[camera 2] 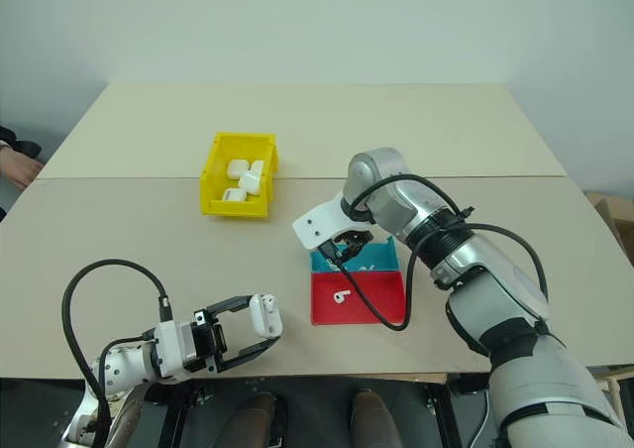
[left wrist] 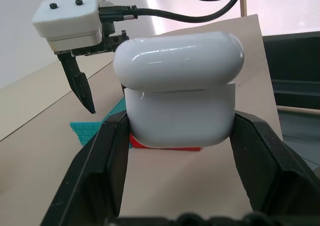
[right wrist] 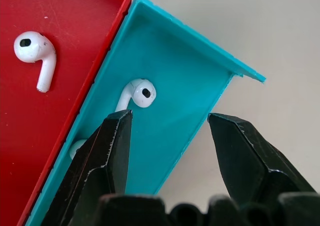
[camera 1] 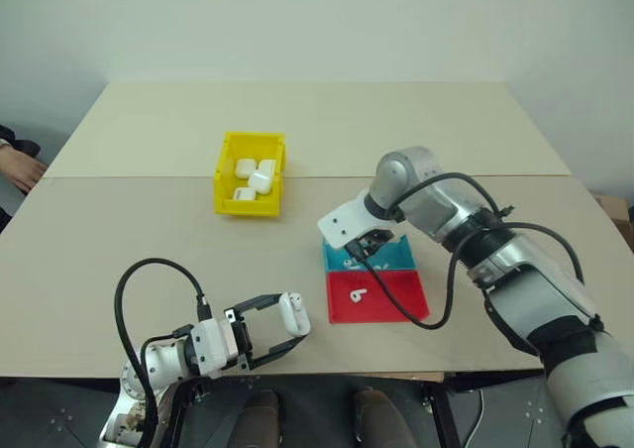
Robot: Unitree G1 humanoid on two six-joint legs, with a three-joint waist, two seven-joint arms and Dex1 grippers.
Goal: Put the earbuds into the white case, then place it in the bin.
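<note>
Beige table (camera 1: 149,240) under us: our left gripper (camera 1: 282,330) clamps the white case (camera 1: 293,312); our right gripper (right wrist: 167,131), jaws spread, hangs above the blue tray (right wrist: 165,136), whose earbud (right wrist: 136,94) beside one finger could skid away against the wall.

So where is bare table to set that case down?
Bare tabletop left of the yellow bin, and the far half behind it. Crowded on the right: right gripper over the blue tray, red tray adjoining.
</note>
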